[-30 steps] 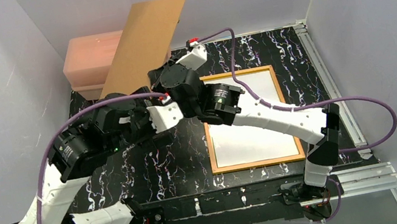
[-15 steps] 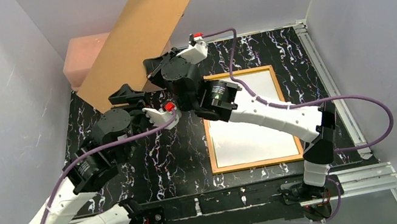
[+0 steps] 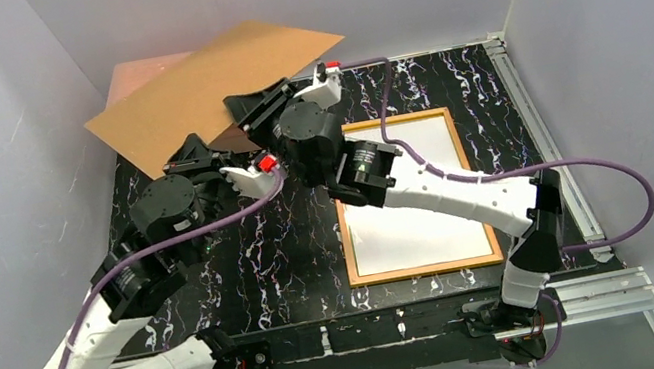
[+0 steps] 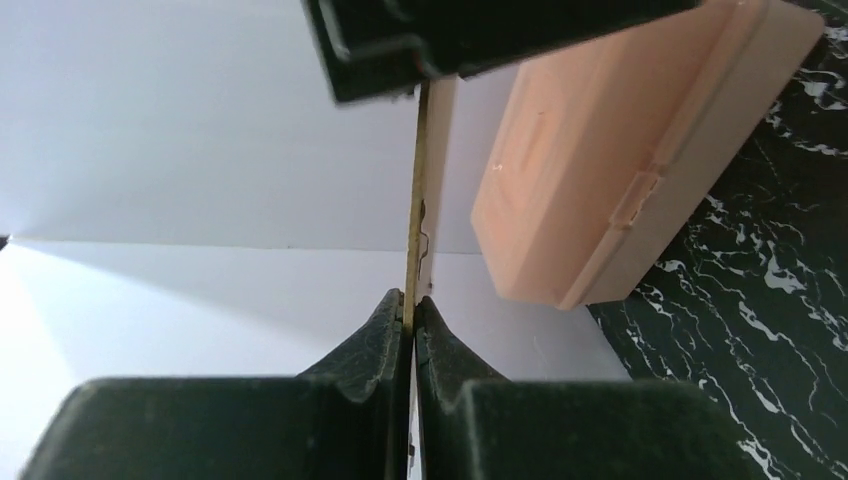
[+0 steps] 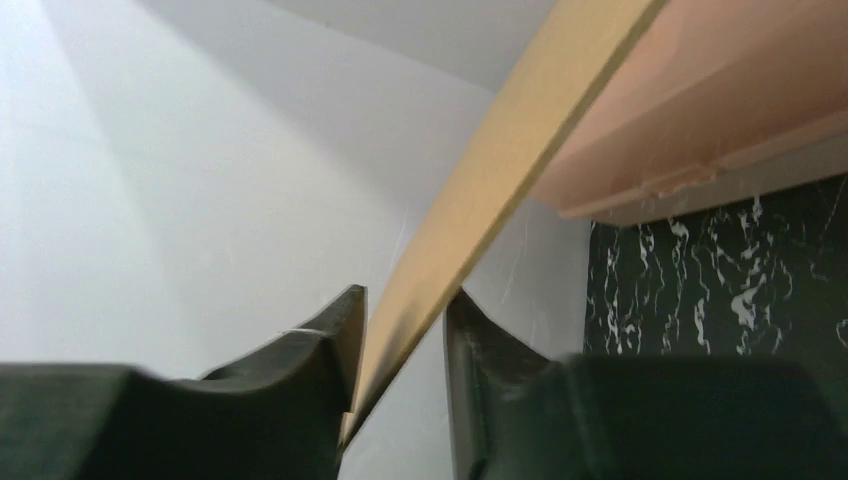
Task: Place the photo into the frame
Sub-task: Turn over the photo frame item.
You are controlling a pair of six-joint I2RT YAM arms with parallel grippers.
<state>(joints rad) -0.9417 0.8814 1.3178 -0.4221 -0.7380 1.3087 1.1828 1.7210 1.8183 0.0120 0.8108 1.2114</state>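
The frame [image 3: 354, 241] lies flat on the right half of the table, its orange-brown wooden edge up. A white sheet [image 3: 412, 200] fills it, which looks like the photo's plain back; no printed side shows. Both grippers are up at the back left, away from the frame, on a brown backing board [image 3: 203, 79] held tilted in the air. My left gripper [image 3: 196, 153] [image 4: 412, 305] is shut on the board's thin edge [image 4: 417, 200]. My right gripper [image 3: 254, 106] [image 5: 405, 300] is open, with the board [image 5: 520, 150] passing loosely between its jaws.
A pink plastic box [image 3: 132, 70] [image 4: 620, 170] [image 5: 700, 110] sits at the back left corner, mostly covered by the board. White walls close in the left, back and right. The table top [image 3: 265, 256] is black marbled. The right arm reaches across the frame toward the back left.
The board has swung from steeply upright to a flatter tilt over the pink box. My left gripper has closed on its edge, and my right gripper has opened from its grip.
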